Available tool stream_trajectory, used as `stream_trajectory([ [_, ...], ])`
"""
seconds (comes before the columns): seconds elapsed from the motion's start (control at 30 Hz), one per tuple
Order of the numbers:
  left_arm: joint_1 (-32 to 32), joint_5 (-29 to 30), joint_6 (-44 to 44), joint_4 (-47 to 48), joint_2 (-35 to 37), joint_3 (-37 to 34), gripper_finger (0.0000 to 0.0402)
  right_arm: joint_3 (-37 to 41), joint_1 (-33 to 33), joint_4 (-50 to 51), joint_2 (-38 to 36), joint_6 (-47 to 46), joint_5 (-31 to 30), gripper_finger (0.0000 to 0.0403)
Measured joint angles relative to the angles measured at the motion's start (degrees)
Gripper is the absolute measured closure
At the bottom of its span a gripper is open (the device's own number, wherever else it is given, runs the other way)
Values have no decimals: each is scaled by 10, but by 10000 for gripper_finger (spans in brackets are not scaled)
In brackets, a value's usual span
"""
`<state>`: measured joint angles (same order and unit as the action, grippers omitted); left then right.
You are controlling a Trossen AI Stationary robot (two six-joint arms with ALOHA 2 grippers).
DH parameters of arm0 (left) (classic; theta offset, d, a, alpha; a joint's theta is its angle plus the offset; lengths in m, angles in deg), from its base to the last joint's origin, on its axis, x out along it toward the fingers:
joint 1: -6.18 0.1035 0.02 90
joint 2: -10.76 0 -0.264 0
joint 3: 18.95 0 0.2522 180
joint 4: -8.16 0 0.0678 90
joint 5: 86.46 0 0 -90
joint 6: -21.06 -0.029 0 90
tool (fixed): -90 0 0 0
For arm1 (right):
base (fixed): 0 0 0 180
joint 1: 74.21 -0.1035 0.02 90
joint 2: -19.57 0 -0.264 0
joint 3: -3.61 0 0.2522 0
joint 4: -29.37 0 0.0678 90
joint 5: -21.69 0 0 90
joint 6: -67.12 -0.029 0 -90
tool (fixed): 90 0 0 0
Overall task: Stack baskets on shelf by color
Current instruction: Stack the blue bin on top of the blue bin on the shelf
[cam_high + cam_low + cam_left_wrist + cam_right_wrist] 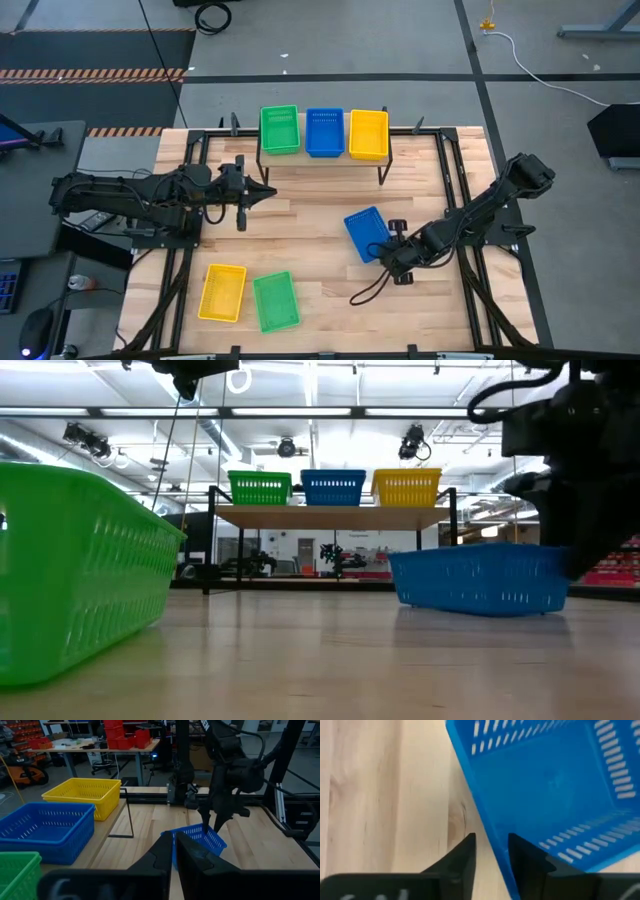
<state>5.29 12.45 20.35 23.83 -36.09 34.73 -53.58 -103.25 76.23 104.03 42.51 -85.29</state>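
The shelf [330, 517] stands at the table's far edge and carries a green basket [279, 129], a blue basket [324, 132] and a yellow basket [368, 134] side by side. A loose blue basket [365, 232] sits flat on the table right of centre, with my right gripper [388, 252] at its near-right corner, closing on its wall. A yellow basket [222, 292] and a green basket [275, 300] lie near the table's near edge. My left gripper [268, 190] hovers in front of the shelf's left end, shut and empty. My right gripper [491, 852] has the loose blue basket's side wall [499, 851] between its fingers, close to a corner. One finger [525, 857] is inside the basket and the other [464, 857] outside. The fingers come from above, pointing down. The basket's bottom rests on the table.
Black frame rails run along the table's left and right sides, and a black cable [365, 292] loops in the air near the right arm. Bare wood lies between the shelf and the near baskets. The green basket [70, 570] fills the left of the low view.
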Motion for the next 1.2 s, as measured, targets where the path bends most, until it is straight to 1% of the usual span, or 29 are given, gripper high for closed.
stream_trajectory([
  [0.1,0,0,0,0,0,0,375,-12,0,-7,0,31,-4,321],
  [0.2,0,0,0,0,0,0,371,-28,0,-18,0,70,-4,368],
  [0.27,0,0,0,0,0,0,369,-40,0,-17,0,95,-6,387],
  [0.33,0,0,0,0,0,0,368,-53,0,-20,0,115,-14,386],
  [0.43,0,0,0,0,0,0,368,-69,0,-27,0,147,-24,367],
  [0.5,0,0,0,0,0,0,371,-81,4,-29,0,162,-29,362],
  [0.57,0,0,0,0,0,0,373,-92,12,-26,0,172,-30,367],
  [0.63,0,0,0,0,0,0,374,-107,21,-23,0,184,-46,382],
  [0.73,0,0,0,0,0,0,371,-133,36,-25,0,226,-68,390],
  [0.87,0,0,0,0,0,0,367,-179,65,-24,0,283,-87,382],
  [1.03,0,0,0,0,0,0,368,-253,109,-22,0,377,-141,389],
  [1.2,0,0,0,0,0,0,373,-331,164,-22,0,451,-161,388],
])
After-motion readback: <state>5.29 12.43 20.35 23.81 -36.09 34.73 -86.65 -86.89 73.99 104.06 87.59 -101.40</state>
